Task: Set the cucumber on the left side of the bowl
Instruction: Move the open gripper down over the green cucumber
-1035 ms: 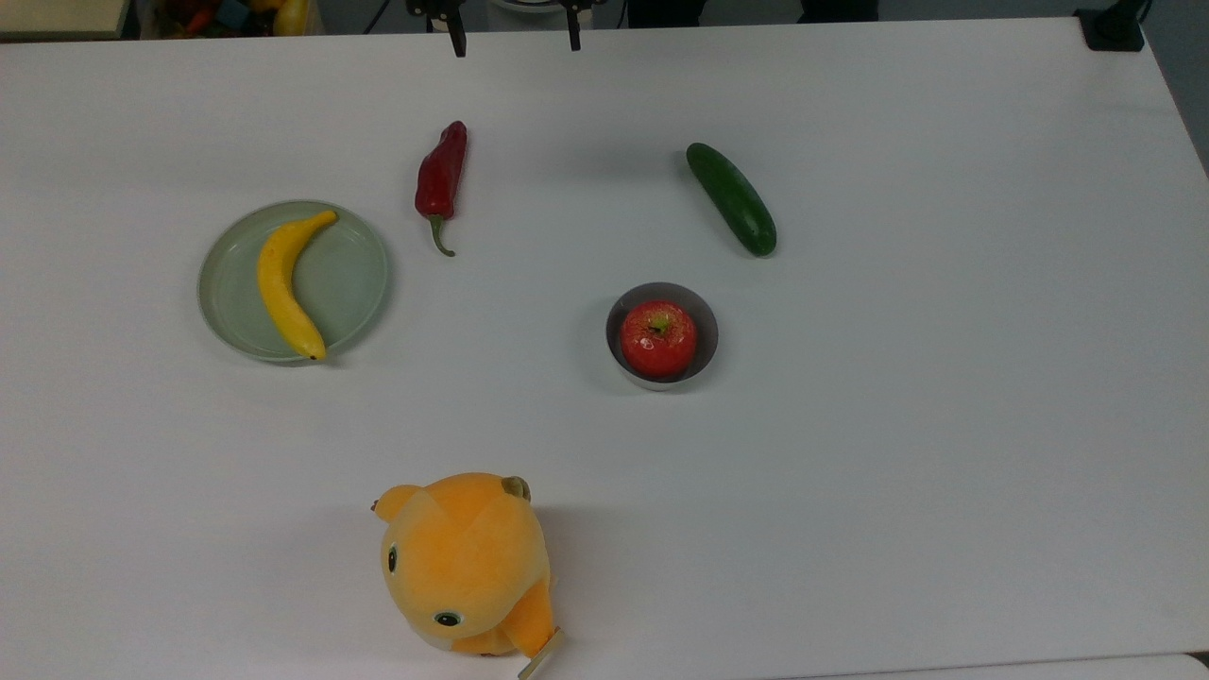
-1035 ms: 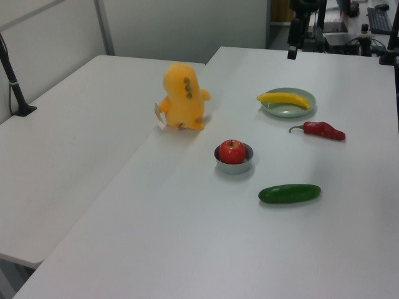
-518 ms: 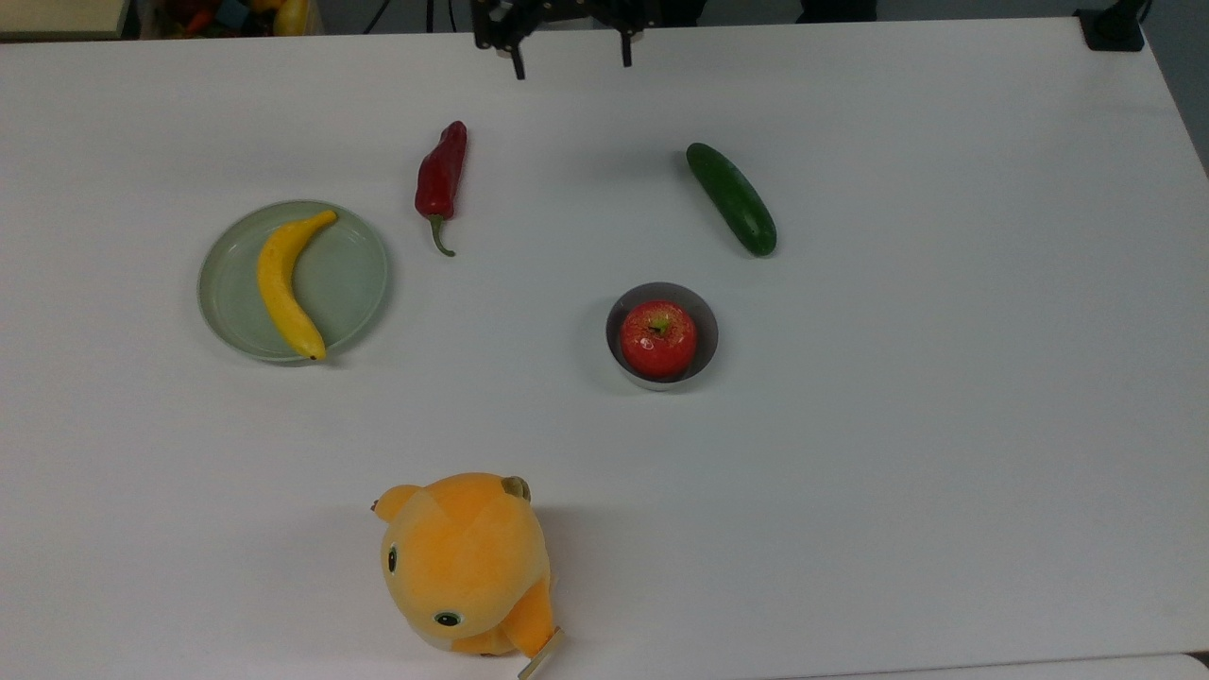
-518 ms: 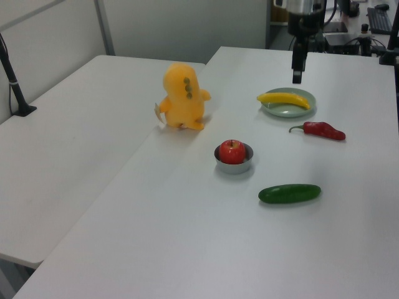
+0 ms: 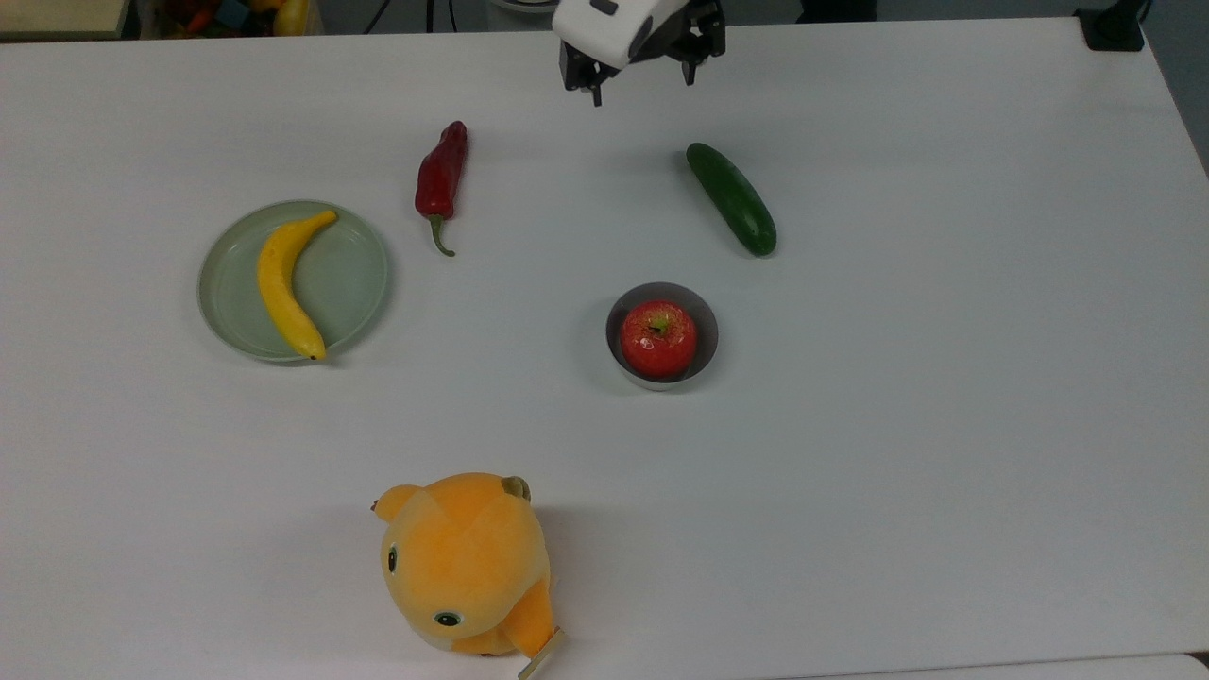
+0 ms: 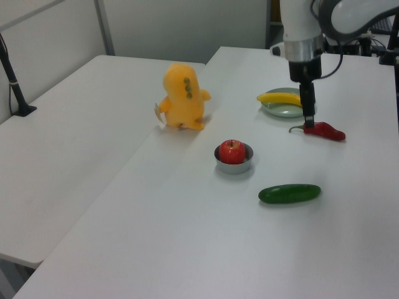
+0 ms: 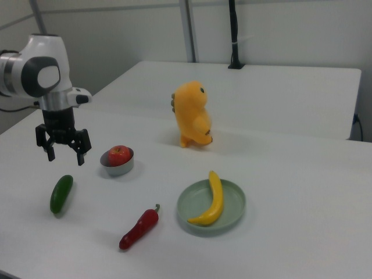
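Your gripper [image 7: 65,150] has been coming in over the table [image 5: 945,425] since a second ago, its arm cut off at the top view's upper edge; its fingers are standing spread and empty. You're seeing the cucumber [image 5: 731,198] lying untouched, near the bowl [image 5: 615,321], whose apple [image 5: 658,338] is hiding its floor.

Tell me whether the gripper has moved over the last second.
Yes. In the top view, the gripper has shifted rightward and down from the table's far edge, toward the cucumber.
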Robot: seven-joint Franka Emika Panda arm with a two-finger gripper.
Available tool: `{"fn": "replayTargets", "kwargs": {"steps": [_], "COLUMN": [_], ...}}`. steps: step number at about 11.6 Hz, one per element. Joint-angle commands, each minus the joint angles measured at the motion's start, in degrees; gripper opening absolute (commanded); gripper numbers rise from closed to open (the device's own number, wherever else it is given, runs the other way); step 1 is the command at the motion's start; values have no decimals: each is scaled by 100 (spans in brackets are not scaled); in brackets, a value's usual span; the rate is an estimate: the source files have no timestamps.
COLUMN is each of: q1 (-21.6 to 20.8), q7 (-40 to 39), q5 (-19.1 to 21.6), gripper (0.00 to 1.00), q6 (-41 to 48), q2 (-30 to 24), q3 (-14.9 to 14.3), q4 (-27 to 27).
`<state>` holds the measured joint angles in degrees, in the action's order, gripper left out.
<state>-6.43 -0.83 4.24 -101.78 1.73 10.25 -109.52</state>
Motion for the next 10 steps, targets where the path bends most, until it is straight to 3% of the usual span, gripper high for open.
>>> {"fn": "replayTargets", "kwargs": {"steps": [1,7,10], "q1": [-174,-333,-429], "q7": [-128,56,382], "q5": [33,24,-81], "gripper": [100,100,100], "q6": [-736,-2309,-2864], "q2": [2,143,458], "q3": [152,661,803], "q4": [-604,-1501,-1652]}}
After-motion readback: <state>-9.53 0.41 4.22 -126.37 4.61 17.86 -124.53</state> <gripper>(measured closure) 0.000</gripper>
